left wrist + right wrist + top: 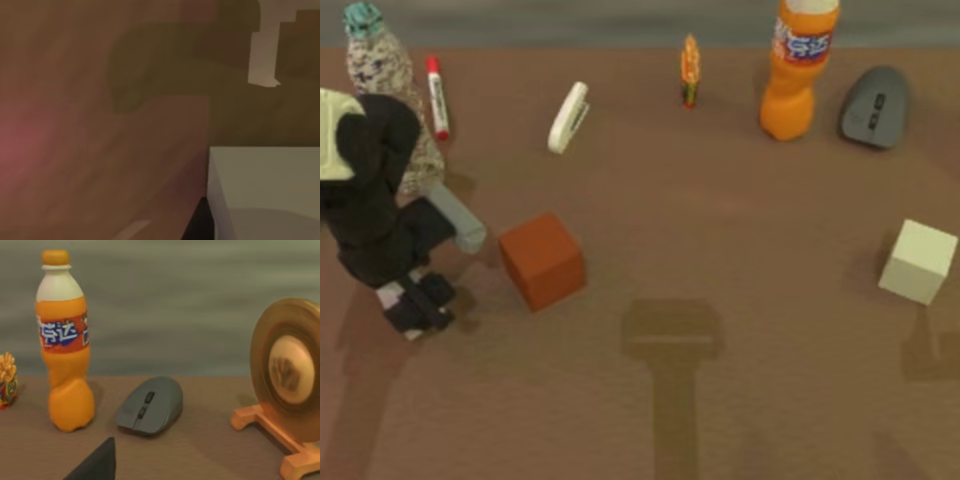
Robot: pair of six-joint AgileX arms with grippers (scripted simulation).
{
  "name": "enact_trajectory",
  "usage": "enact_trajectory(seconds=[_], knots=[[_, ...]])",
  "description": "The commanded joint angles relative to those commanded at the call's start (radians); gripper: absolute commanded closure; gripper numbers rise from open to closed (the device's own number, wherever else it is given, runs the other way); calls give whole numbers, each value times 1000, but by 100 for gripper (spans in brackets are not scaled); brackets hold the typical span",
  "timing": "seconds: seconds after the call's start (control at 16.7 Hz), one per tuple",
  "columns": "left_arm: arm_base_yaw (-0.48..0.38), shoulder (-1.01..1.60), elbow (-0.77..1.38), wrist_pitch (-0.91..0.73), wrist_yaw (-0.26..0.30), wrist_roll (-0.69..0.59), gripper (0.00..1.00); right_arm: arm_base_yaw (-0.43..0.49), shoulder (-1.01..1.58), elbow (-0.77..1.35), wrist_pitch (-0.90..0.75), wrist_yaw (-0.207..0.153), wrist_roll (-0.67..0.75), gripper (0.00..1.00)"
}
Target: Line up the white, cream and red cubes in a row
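brown tabletop [740,250] carries clutter along its far edge; left gripper [415,305] sits low at the table's left, just beside the red cube [542,261], jaws' state i cannot tell; cream cube [918,261] lies well apart at the right; white cube between the left gripper's jaws; a careless sweep could nudge the red cube askew; right arm out of the top view.

Orange soda bottle [798,70] beside grey mouse [875,106]; red marker [437,96]; white stapler [568,118].
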Motion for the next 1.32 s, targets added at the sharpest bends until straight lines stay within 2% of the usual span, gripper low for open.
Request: enact_trajectory(seconds=[0.42,0.84,1.08,1.32], knots=[[18,-106,118,-231,-1,-5,100,0,0,0,0,0,0,0],[0,-101,137,-249,-1,-2,100,0,0,0,0,0,0,0],[-139,10,292,-324,-1,-3,100,0,0,0,0,0,0,0],[-365,179,590,-446,1,-13,100,0,0,0,0,0,0,0]])
